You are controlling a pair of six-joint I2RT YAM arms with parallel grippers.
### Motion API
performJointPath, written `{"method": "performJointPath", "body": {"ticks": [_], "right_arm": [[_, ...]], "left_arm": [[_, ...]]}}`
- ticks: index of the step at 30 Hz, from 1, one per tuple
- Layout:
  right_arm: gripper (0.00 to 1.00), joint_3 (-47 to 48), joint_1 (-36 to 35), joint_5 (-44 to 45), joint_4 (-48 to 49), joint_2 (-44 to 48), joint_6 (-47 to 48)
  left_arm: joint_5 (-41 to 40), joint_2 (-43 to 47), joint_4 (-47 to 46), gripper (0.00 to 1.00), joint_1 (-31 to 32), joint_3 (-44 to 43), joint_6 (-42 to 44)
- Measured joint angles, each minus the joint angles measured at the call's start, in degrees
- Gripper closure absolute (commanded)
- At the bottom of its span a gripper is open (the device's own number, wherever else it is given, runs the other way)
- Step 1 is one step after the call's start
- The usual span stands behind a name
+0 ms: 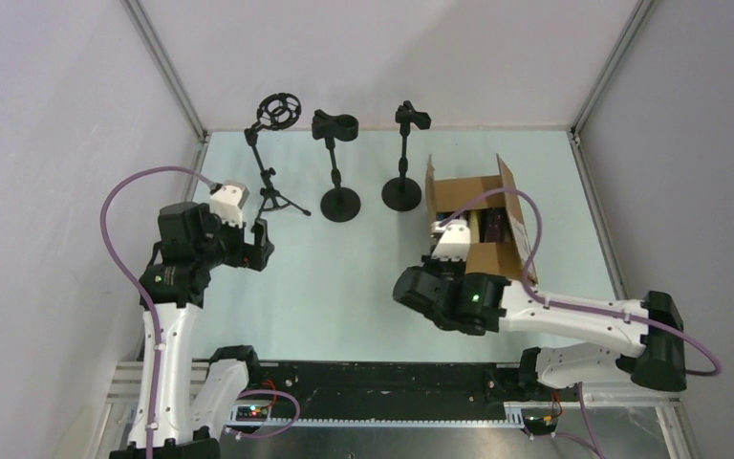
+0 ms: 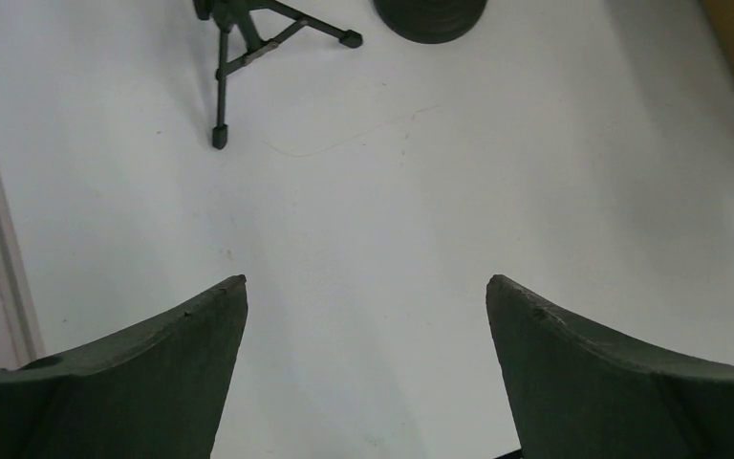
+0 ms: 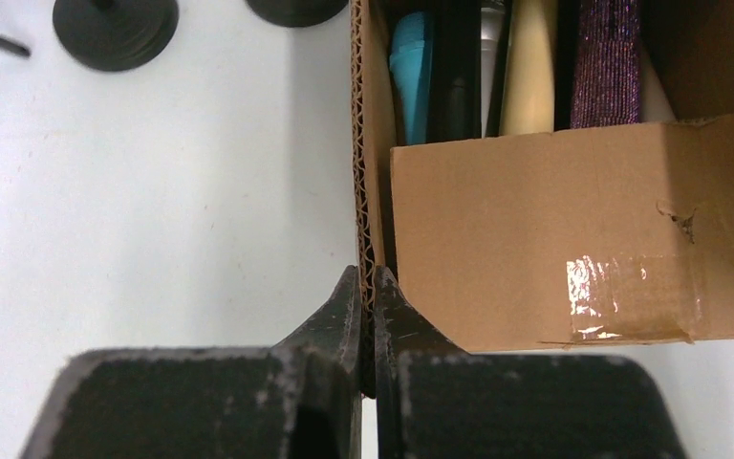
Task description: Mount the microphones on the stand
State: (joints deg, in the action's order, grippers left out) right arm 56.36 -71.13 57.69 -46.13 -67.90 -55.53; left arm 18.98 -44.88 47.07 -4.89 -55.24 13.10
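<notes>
1. Left gripper [image 2: 366, 283]: jaws spread wide and holding nothing, hanging over bare table [image 1: 363, 287]. It is well apart from the box, on the far left.
2. Three stands along the back: tripod stand [image 1: 271, 194] nearest the left arm, then the middle stand [image 1: 340, 204] and the right stand [image 1: 402, 194], both on round bases. All three holders are empty, so no microphone is mounted yet.
3. Right gripper [image 3: 367, 277]: fingers pinched shut on the corrugated edge of the left wall of the cardboard box [image 3: 535, 229]. It grips cardboard, not a microphone.
4. The microphones are all inside the box, lying side by side. They are a blue-green microphone [image 3: 411, 76], a black microphone [image 3: 454, 86], a grey sliver I cannot make out, a cream microphone [image 3: 528, 67] and a glittery purple microphone [image 3: 607, 62].
5. Key relation: the microphones lie ahead and to the right of the right pincer, beyond the near flap. Their long axes run away from it, parallel to the wall it holds. The right arm is much the nearer. My guess is that it would have to let go, rise over the flap and close across a shaft.
6. Views: the right wrist shows the pinch and the colours. The top view shows the cream microphone among dark contents with a hint of purple, but it alone places the box just right of the right stand. The left wrist sees tripod legs and one base.
</notes>
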Motion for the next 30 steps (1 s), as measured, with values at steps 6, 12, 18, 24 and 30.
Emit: {"method": "performJointPath", "body": {"ticks": [6,12,18,24,30], "right_arm": [[1.00,7.5,-7.5,1.0,-3.3,-8.4,-1.8],[1.00,10.2,-10.7,0.2,-3.4,-9.6,-4.3],[1.00,10.3,-14.1,0.0,-2.4,-9.6,-1.3],[0.70,10.2,-19.0,-2.2,3.9,-9.6,6.7],[0.36,11.8,-20.8,-3.5,12.2,-9.6,13.2]], "left_arm": [[4.3,-0.2,1.2,0.02,3.8,-1.1,-1.1],[4.9,-4.0,1.5,0.02,16.0,-7.2,-3.7],[4.5,-10.3,-0.4,0.02,23.8,-10.6,-8.2],[3.2,-14.8,-3.9,0.02,30.5,-10.6,-14.7],[2.6,-20.2,-5.9,0.02,33.2,-10.6,-19.8]]}}
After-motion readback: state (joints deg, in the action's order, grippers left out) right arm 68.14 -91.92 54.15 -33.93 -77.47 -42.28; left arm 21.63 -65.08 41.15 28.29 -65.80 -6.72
